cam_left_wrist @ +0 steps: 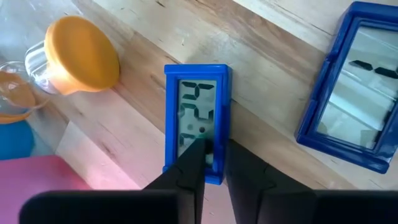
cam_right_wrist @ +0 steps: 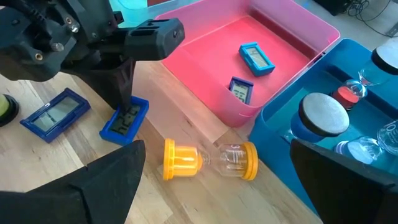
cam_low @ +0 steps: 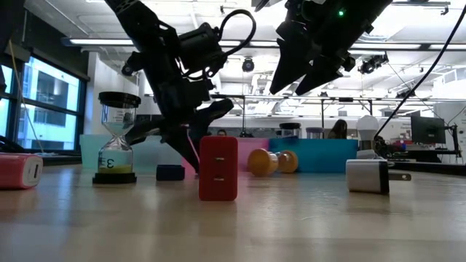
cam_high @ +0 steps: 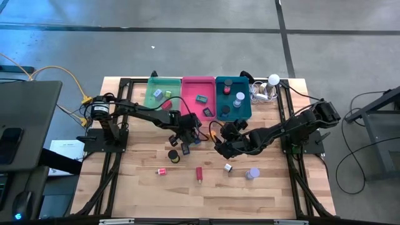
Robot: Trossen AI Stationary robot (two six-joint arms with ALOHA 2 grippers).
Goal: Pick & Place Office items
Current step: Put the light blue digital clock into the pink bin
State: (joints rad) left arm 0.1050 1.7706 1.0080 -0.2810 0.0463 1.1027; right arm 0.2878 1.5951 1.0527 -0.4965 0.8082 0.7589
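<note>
small clock (cam_left_wrist: 198,127) on the table (cam_high: 275,194) between hourglass (cam_left_wrist: 68,53) and larger clock (cam_left_wrist: 357,93)

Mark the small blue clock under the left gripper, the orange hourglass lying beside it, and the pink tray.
blue clock (cam_left_wrist: 198,112), left wrist view, on its display.
orange hourglass (cam_right_wrist: 210,160), right wrist view, on its clear middle.
pink tray (cam_right_wrist: 205,99), right wrist view, on its near wall.

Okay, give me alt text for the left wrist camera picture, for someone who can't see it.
The left gripper is closing on a small blue digital clock lying flat on the wooden table. A second blue clock lies nearby, and an orange-capped sand timer lies on its side beside it.
</note>
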